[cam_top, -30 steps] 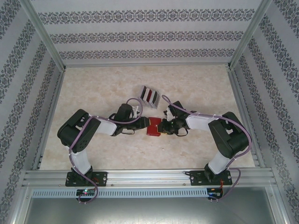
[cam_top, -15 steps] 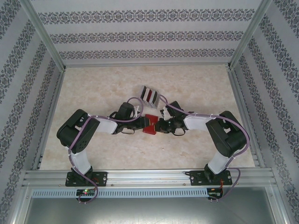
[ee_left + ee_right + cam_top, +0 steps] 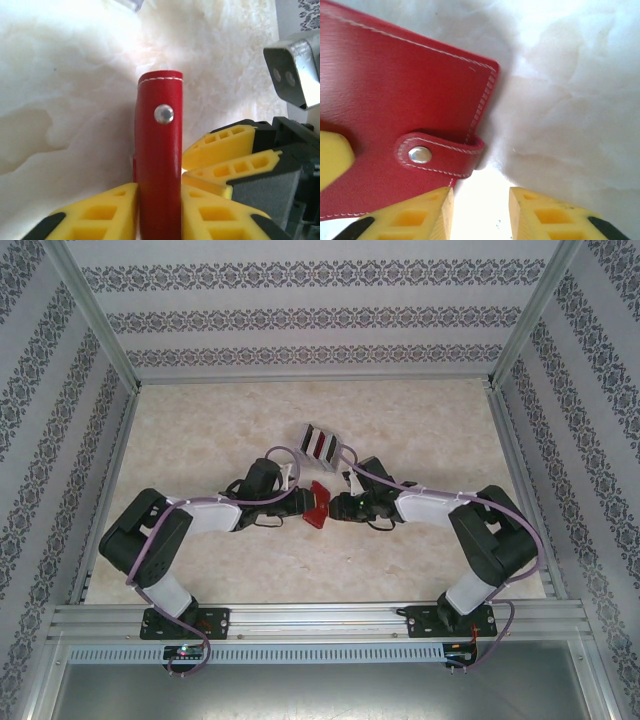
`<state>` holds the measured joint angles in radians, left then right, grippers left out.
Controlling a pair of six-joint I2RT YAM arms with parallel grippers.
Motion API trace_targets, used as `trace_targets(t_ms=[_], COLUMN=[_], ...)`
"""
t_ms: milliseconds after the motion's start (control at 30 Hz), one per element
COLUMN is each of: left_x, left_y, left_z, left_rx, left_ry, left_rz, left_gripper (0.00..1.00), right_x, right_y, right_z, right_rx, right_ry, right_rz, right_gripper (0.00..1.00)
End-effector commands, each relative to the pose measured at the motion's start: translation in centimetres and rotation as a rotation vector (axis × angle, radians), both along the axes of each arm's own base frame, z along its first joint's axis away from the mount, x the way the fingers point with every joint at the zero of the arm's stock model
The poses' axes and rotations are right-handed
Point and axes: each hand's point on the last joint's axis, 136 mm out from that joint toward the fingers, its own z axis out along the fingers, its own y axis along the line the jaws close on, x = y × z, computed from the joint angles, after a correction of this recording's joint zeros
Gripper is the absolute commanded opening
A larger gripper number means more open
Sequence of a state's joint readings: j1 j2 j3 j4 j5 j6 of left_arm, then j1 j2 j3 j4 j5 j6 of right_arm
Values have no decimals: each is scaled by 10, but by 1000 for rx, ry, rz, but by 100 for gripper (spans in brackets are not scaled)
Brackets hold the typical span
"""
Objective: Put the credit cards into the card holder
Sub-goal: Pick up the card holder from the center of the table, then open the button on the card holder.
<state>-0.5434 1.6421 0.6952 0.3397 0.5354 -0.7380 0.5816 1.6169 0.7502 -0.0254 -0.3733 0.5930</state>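
The setting is a robotics laboratory test cell. An aluminium frame [image 3: 320, 618] encloses a marble-patterned table [image 3: 200, 420]. Patterned wall panels [image 3: 320, 315] close off three sides. A left arm [image 3: 205, 515] and a right arm [image 3: 430, 505] are bolted to the front rail of the frame.

The card holder [image 3: 317, 505] sits mid-counter [image 3: 200, 430], the left pincer [image 3: 304, 504] at its left and the right pincer [image 3: 334, 508] at its right. The cards [image 3: 322, 443] lie behind it.
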Motion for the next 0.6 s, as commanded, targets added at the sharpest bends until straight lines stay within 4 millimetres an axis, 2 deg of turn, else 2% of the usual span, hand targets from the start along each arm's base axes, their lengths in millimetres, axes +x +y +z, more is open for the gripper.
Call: trace_targets(t_ms=[0,33,133,233,467,567], left_x=[-6,-6,-7,-8,-9,-8], left_y=[1,1,-1,-4,-5,-3], left_z=[1,0,-4,-2,0,-3], left_rx=[23,22,18,-11,-17,-11], left_ry=[-27,-27,-1,4,11,12], left_rz=[-18,-21,-24,-24,-27,-19], left_gripper=[26,21,0,0,0,0], right_x=[5,6,6,7,6,9], right_y=[-3,-1,10,13,8,11], right_z=[6,9,18,16,0,-2], right_rx=[-54,-56,-26,-37,-85,-99], right_ry=[-85,-95,-112,-97,-68,-49], right_rz=[-10,-13,-30,-70,-132,-158], right_gripper=[41,42,45,52,53,60])
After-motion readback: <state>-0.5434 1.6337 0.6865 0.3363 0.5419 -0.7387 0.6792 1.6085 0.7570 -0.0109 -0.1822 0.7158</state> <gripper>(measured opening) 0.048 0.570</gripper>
